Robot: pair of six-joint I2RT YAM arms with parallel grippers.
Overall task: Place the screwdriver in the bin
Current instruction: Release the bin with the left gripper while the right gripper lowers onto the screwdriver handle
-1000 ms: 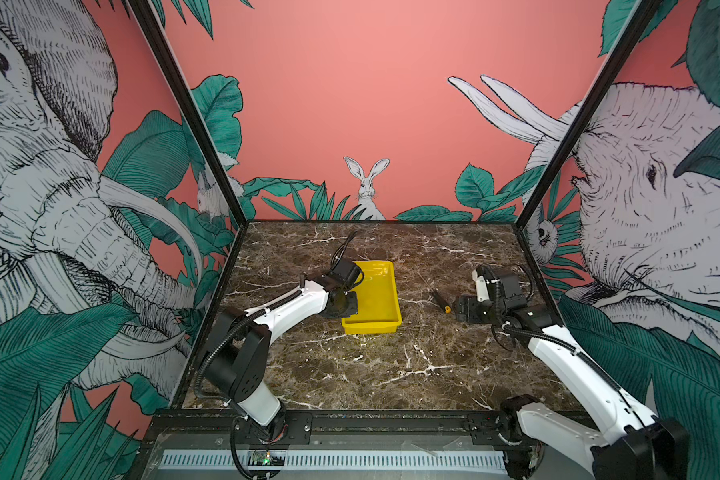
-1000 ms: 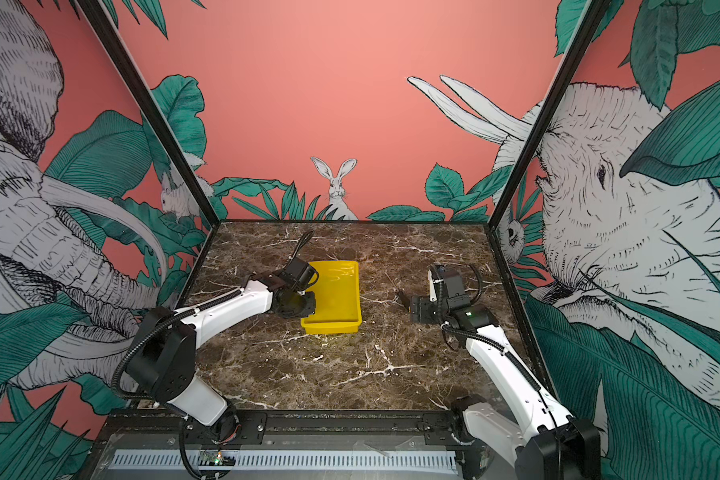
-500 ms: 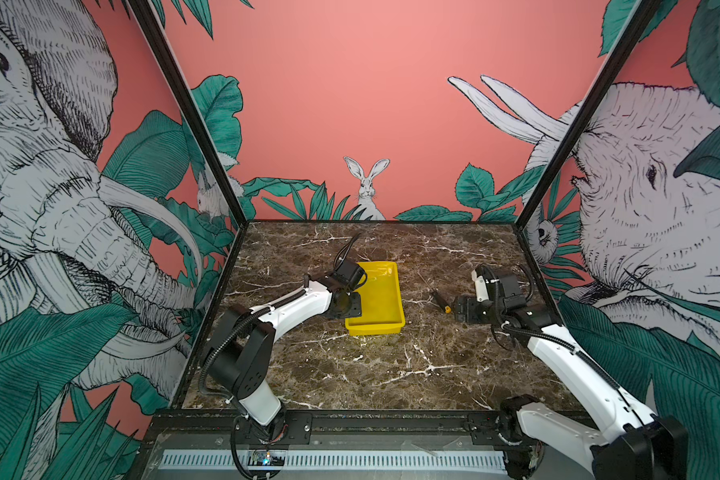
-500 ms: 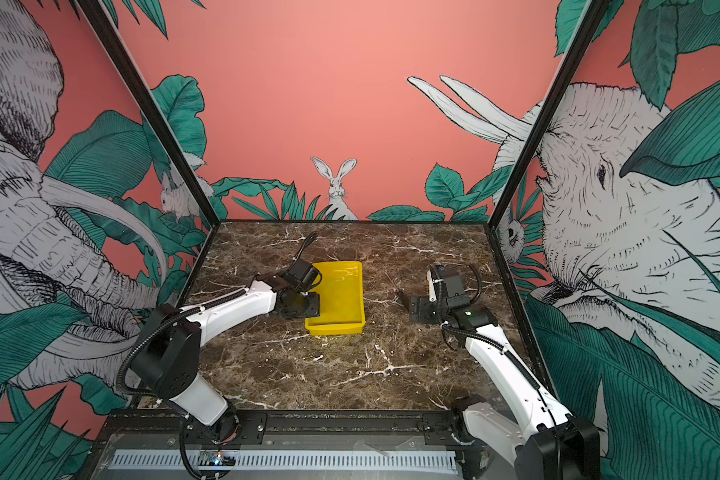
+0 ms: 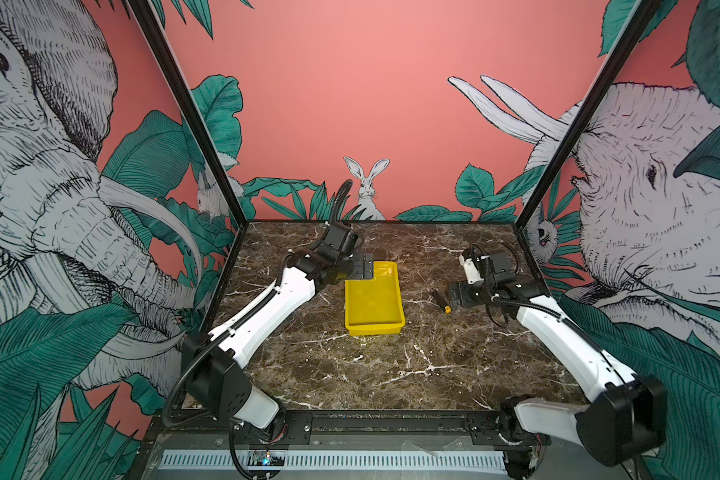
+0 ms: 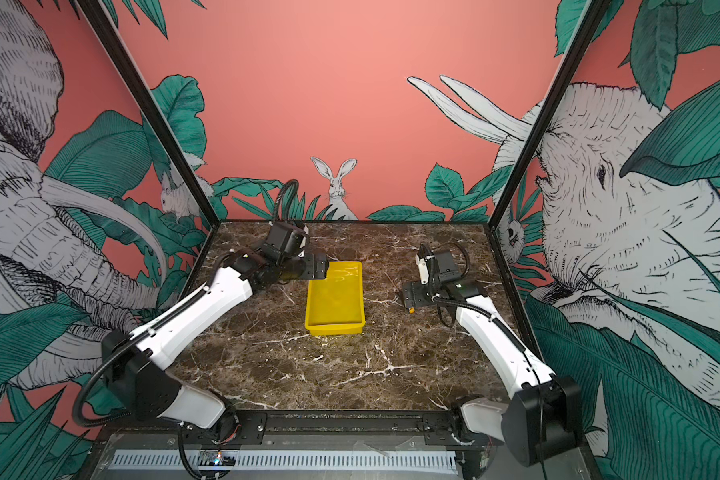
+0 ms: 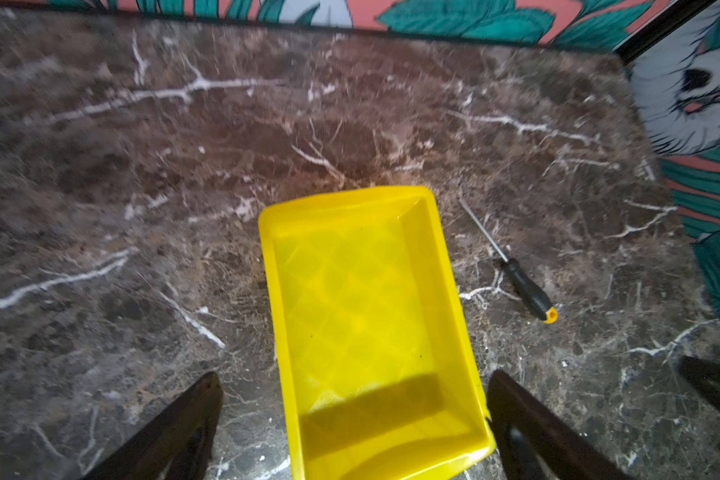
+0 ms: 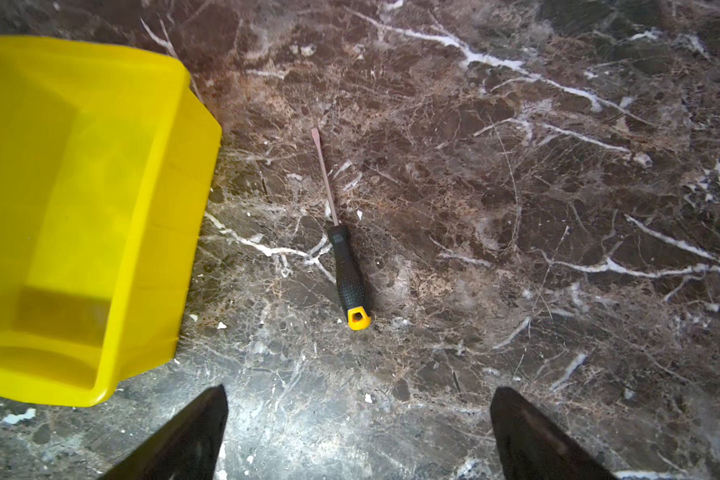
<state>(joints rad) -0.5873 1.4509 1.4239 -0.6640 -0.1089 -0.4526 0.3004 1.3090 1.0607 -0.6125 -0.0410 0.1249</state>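
In both top views you see the bin (image 5: 374, 328) near the middle of the marble surface (image 5: 350, 374). The left gripper (image 5: 366, 268) sits at its far left corner. The screwdriver (image 5: 441, 300) lies flat between the bin and the right edge, just beside the right gripper (image 5: 454, 296). In the left wrist view the jaws stand apart, empty, the bin's end between them. In the right wrist view the jaws stand apart, the screwdriver lying ahead, untouched.

Robot test booth: jungle-mural walls (image 5: 371, 104), marble tabletop (image 5: 371, 374).
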